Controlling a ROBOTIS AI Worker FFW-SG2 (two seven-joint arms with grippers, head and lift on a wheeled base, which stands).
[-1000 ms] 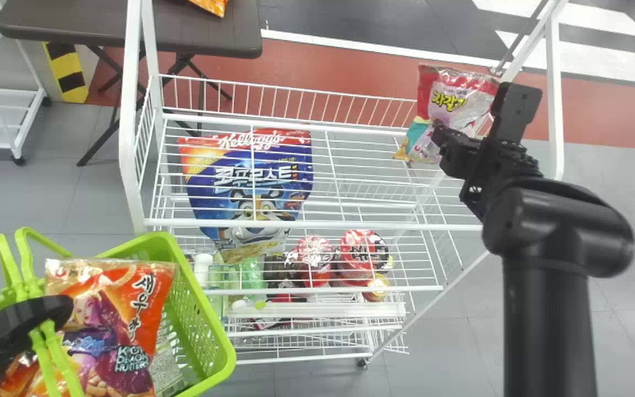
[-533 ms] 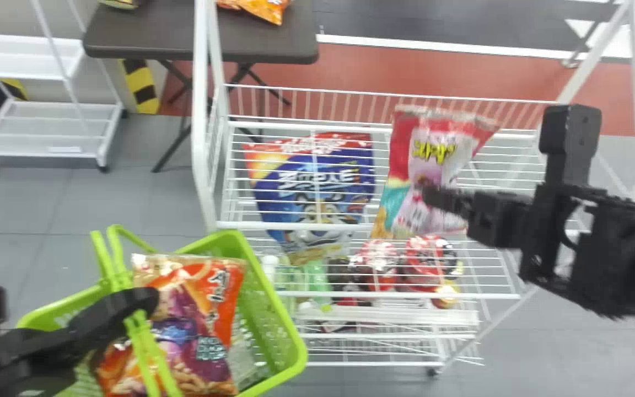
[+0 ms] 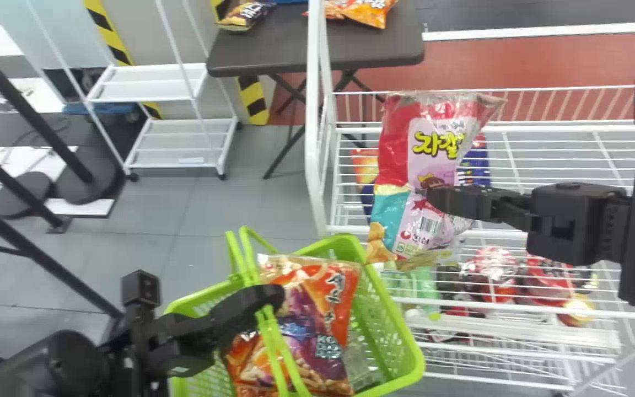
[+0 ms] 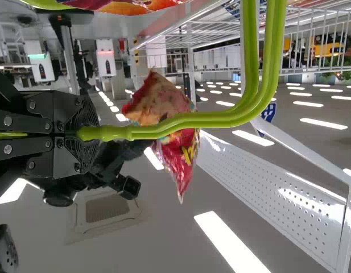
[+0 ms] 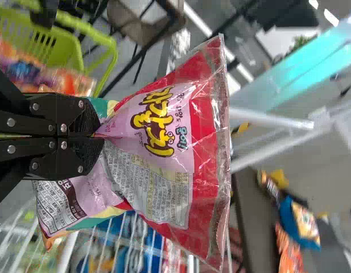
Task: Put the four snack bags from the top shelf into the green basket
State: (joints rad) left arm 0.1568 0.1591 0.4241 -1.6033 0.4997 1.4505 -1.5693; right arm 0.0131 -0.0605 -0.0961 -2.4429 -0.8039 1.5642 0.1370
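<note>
Red-pink snack bag (image 3: 436,165) is hanging over rack (image 3: 313,132), near green basket (image 3: 383,331); we're pinching its middle in closed right gripper (image 5: 98,136), likely for balance, clamping handles (image 4: 192,120) in closed left gripper (image 4: 84,134), presumably steadying basket.

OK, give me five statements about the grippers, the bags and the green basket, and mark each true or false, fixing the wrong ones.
1. The right gripper is closed on a red-and-pink snack bag. True.
2. The left gripper is open and empty. False: it is shut on the basket handles.
3. An orange snack bag is in the green basket. True.
4. The red-and-pink snack bag is in the basket. False: it is held up outside the basket.
5. In the head view, the red-and-pink snack bag partly hides a blue bag. True.
</note>
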